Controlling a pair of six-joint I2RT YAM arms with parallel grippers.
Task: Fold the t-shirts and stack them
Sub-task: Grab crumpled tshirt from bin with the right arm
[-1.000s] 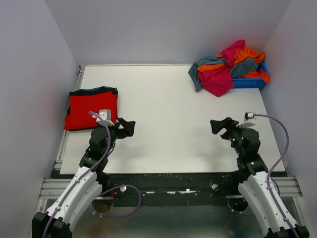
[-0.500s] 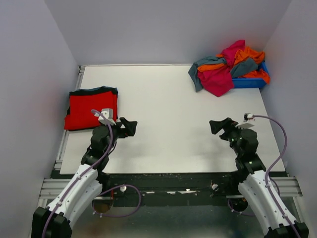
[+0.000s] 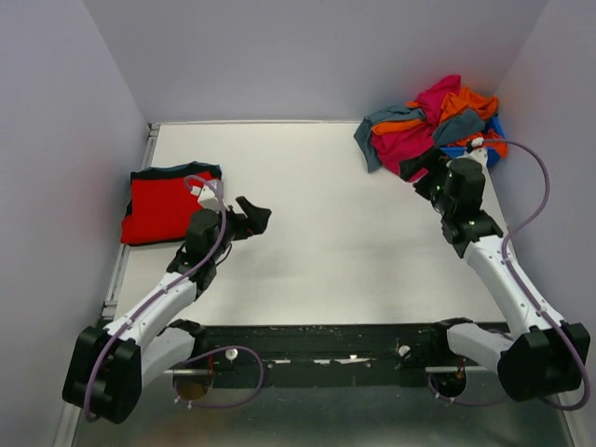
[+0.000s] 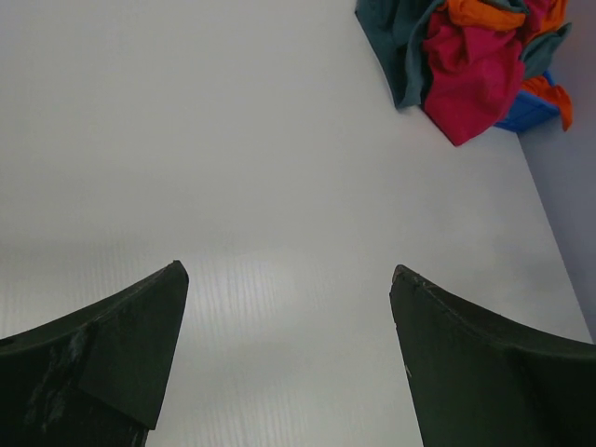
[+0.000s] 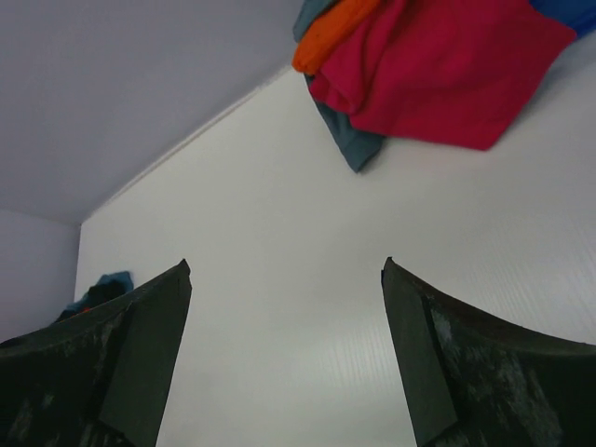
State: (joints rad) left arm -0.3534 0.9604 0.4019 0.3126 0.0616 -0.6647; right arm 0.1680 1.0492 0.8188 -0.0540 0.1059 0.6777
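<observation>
Well, the table [image 3: 326, 214] is a flat white board with a matt, finely ribbed face. By its left edge lies a bright red t-shirt [image 3: 170, 205], folded to a neat rectangle with straight sides; a dark teal strip shows along its far side. At the far right corner a pile of t-shirts [image 3: 430, 121] is crumpled in soft folds. A magenta-pink t-shirt [image 5: 438, 65] hangs toward the table's middle, orange cloth [image 3: 470, 101] and grey-teal cloth [image 3: 377, 126] are mixed in, and the pile covers most of a blue plastic tray [image 4: 524, 110]. The left gripper [image 3: 253, 216] hovers near the right side of the red shirt, jaws spread wide with nothing between them. The right gripper [image 3: 424, 172] is at the near edge of the pile, jaws also wide apart and empty; whether it touches the cloth I cannot tell. Between shirt and pile, the broad middle of the table shows only white surface, from the far edge to the near edge.
</observation>
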